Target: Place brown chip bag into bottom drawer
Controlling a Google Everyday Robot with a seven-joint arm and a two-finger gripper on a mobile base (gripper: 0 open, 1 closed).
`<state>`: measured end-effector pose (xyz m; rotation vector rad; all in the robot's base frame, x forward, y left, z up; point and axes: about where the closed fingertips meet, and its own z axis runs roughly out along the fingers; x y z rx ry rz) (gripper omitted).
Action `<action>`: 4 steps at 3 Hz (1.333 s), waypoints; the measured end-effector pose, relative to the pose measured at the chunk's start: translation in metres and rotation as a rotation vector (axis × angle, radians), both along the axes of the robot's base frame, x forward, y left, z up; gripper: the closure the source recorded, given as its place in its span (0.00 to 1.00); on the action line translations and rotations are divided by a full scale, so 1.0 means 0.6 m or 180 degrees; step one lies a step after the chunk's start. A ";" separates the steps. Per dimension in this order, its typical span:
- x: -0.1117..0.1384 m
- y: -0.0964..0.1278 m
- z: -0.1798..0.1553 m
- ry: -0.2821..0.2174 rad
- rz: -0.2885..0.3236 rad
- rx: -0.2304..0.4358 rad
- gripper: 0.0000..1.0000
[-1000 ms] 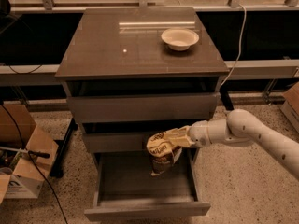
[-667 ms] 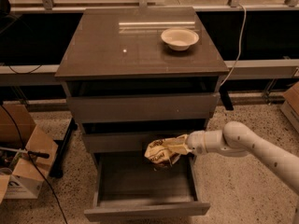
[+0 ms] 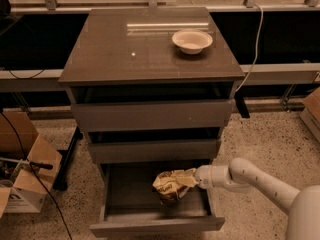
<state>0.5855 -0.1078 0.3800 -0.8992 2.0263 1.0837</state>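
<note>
The brown chip bag (image 3: 171,185), cream-yellow with a dark brown lower end, is inside the open bottom drawer (image 3: 150,225) of the grey-brown cabinet, low over its grey floor near the right side. My gripper (image 3: 192,177) reaches in from the right on its white arm and is shut on the bag's right end. I cannot tell whether the bag rests on the drawer floor.
A white round bowl (image 3: 192,40) sits on the cabinet top (image 3: 125,49). The two upper drawers (image 3: 152,115) stand slightly ajar. Cardboard boxes (image 3: 22,171) and cables lie on the floor at left. Another box edge (image 3: 312,111) is at right.
My gripper has moved down and into the bottom drawer with the chip bag, which was higher, in front of the middle drawer, a second ago.
</note>
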 end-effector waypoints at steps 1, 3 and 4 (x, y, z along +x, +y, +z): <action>-0.039 0.019 -0.093 0.0379 -0.0199 0.0156 0.84; -0.065 0.047 -0.142 0.0599 -0.0256 0.0277 0.36; -0.066 0.051 -0.143 0.0605 -0.0245 0.0283 0.13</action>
